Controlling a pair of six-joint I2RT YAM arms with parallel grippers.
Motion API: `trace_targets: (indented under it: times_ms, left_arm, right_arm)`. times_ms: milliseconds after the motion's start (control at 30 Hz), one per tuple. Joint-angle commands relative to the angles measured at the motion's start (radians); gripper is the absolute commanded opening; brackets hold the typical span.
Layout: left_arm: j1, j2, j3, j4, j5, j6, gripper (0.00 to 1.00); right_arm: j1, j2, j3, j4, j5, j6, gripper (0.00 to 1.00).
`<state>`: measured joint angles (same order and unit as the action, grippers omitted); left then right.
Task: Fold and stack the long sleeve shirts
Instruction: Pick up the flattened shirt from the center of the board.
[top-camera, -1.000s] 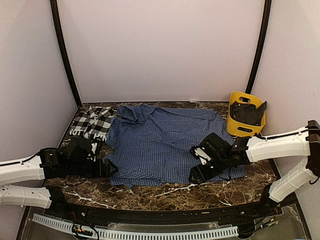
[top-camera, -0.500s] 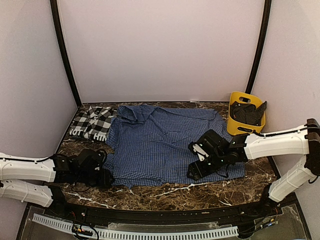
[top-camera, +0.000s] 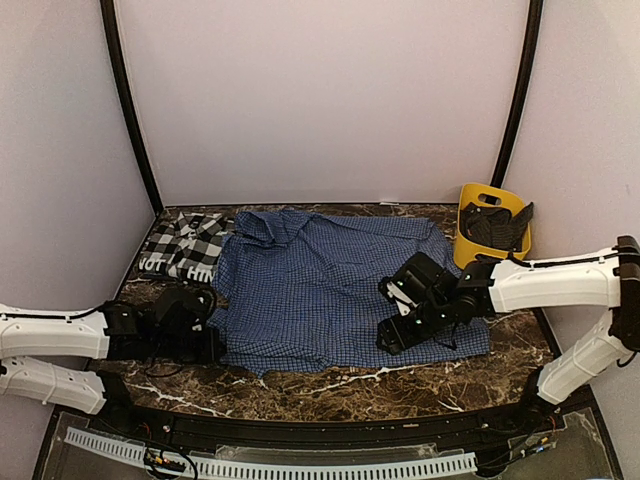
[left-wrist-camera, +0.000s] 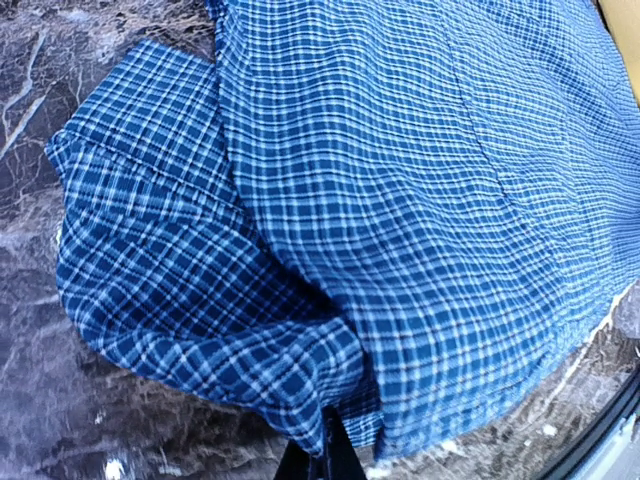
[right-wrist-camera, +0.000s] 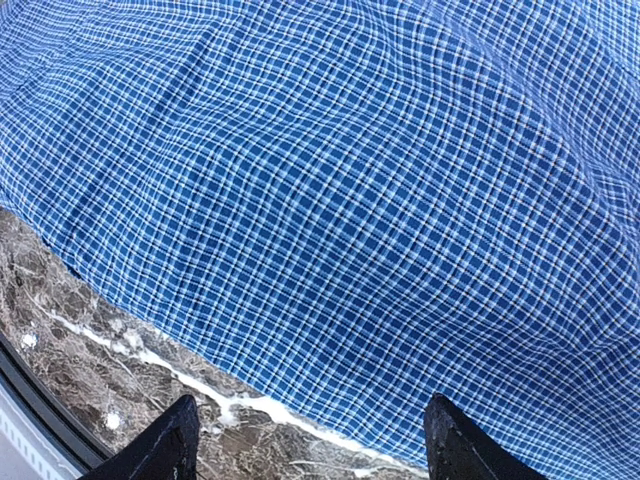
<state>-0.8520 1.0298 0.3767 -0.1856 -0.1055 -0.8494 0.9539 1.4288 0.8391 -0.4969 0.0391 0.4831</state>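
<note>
My left gripper (left-wrist-camera: 328, 445) is clamped on the near-left edge of the blue shirt (top-camera: 330, 285). My right gripper (right-wrist-camera: 310, 440) hangs over the shirt's near-right part, jaws apart and holding nothing. The blue shirt lies spread on the table (top-camera: 330, 385). The plaid shirt (top-camera: 185, 245) lies folded at far left. Judgement: the plaid shirt is already folded, and folding and stacking the blue shirt remain.

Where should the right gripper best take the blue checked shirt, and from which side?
Likely the near hem of the blue shirt, on the right side, coming from the table's near edge. There the cloth lies flat with bare surface beside it, under the open right gripper; the left gripper grips the near-left corner.
</note>
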Motion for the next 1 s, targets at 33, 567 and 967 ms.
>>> trace_targets:
  times_ms: [33,567,967]
  left_arm:
    - [-0.043,-0.104,0.13,-0.309,0.06,-0.107,0.0]
    - [-0.109,-0.341,0.438,-0.714,0.195,-0.09,0.0]
    - [-0.11,-0.3,0.366,-0.497,0.383,0.0,0.0]
  right_arm:
    - [-0.008,-0.023,0.056,-0.082,0.042,-0.014,0.74]
    - [-0.055,-0.122,0.055,-0.233,0.007,-0.028,0.75]
    - [-0.063,-0.164,-0.017,-0.257,0.003,0.019,0.75]
